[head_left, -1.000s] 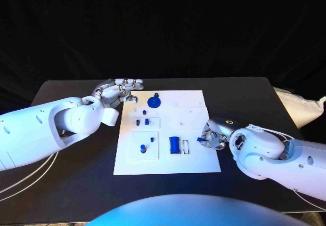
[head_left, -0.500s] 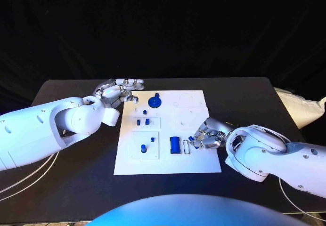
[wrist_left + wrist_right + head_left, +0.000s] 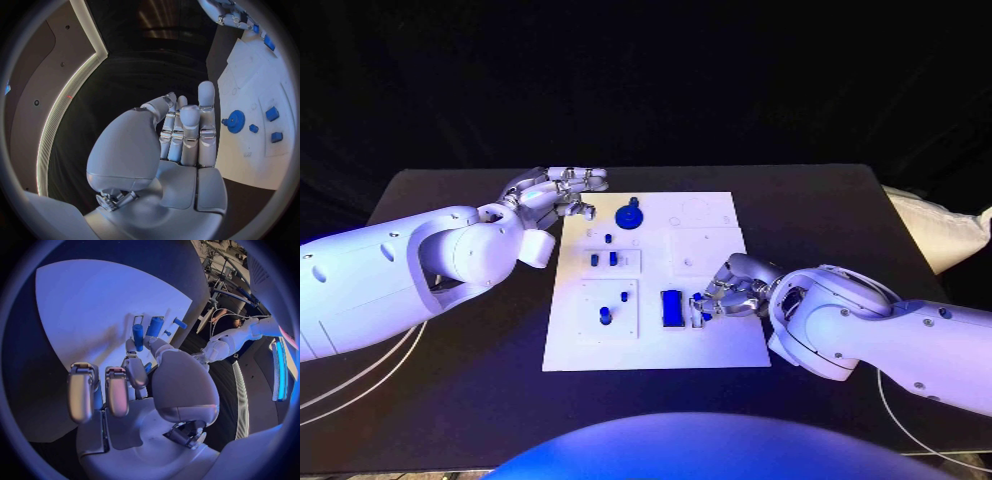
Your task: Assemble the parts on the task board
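Right hand (image 3: 730, 290), pinching a blue part (image 3: 138, 333), slid inward over the task board (image 3: 718, 345); left hand (image 3: 557, 192) stays released.

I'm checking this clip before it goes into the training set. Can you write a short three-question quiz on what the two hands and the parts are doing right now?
1. True or false: the left hand holds the blue gear.
2. Where is the right hand?
A. Over the near right part of the task board, beside the blue block
B. Over bare table, off the board
C. On top of the gear
3. Short answer: what colour is the small part pinched by the right hand?

Key
1. False. The gear lies on the board, apart from the left hand, which holds nothing.
2. A
3. Blue
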`<state>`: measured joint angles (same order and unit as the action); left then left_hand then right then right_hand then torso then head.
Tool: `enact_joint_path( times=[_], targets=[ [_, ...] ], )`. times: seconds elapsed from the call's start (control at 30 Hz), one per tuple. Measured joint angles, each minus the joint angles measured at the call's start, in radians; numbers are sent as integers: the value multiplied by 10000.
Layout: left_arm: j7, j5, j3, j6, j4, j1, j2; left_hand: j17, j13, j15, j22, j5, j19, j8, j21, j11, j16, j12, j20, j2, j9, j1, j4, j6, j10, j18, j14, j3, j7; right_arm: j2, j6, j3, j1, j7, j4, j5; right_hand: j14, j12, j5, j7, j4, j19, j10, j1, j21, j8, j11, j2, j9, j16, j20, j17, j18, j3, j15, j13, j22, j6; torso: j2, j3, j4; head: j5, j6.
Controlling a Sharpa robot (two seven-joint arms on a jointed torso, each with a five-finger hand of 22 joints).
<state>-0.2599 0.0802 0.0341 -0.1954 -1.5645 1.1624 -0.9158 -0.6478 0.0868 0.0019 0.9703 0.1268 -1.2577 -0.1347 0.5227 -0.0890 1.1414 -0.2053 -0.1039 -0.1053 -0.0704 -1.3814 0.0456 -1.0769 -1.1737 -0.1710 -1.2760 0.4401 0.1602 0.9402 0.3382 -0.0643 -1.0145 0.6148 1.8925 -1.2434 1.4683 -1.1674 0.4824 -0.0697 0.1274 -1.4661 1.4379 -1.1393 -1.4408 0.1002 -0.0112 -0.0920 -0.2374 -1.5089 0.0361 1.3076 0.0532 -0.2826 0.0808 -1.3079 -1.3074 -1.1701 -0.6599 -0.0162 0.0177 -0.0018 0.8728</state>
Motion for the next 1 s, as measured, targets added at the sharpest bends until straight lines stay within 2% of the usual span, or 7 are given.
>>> enact_joint_path(
  times=[0.2,0.4,0.47,0.6,1.0],
  targets=[
    [1,-1,0,1,-4,0,-3,-1,-1,-5,0,0,0,0,0,0,0,0,0,0,-1,0,0,0,0,0,5,0,0,-95,-179,-5,16,36,-141,-132,0,-51,-19,0,31,0,0,87,-38,0,0,10,-35,0,0,-1,0,31,0,1,1,-1,0,7,5,0,0],
    [4,-1,0,2,-5,0,-2,-1,-2,-5,0,0,0,0,0,0,0,0,0,0,-1,0,0,0,0,1,5,0,0,-142,-370,-5,19,70,-195,-313,0,-51,-242,35,80,2,36,167,-38,-1,-36,90,-41,1,-2,-1,0,80,-1,2,1,-35,0,7,3,-4,0],
    [5,-2,0,3,-5,0,-2,21,-2,-4,1,0,12,0,0,0,0,0,12,0,0,0,0,0,0,0,5,0,0,-156,-444,-5,20,78,-196,-355,0,-115,-339,37,80,1,56,211,-38,42,-17,46,-60,1,-73,-2,0,80,-1,2,1,-37,0,7,4,5,0],
    [8,-2,0,6,-5,0,-2,32,-2,-3,1,0,36,0,0,0,0,0,36,0,-1,0,0,0,0,1,4,0,0,-184,-651,-5,21,96,-189,-430,0,-247,-457,75,121,0,108,291,-81,42,-40,133,-77,-56,-74,-2,0,121,-1,3,2,-82,0,7,6,17,0],
    [18,-4,-1,20,-4,-1,-2,31,-3,1,-8,0,36,0,0,0,-37,0,37,0,-1,0,0,0,0,1,-1,0,0,-209,-1069,-7,22,130,-179,-464,0,-361,-514,63,198,0,176,396,-89,119,-39,236,-131,-56,-74,-3,0,188,-1,4,-6,-133,4,7,7,22,0]
  ],
)
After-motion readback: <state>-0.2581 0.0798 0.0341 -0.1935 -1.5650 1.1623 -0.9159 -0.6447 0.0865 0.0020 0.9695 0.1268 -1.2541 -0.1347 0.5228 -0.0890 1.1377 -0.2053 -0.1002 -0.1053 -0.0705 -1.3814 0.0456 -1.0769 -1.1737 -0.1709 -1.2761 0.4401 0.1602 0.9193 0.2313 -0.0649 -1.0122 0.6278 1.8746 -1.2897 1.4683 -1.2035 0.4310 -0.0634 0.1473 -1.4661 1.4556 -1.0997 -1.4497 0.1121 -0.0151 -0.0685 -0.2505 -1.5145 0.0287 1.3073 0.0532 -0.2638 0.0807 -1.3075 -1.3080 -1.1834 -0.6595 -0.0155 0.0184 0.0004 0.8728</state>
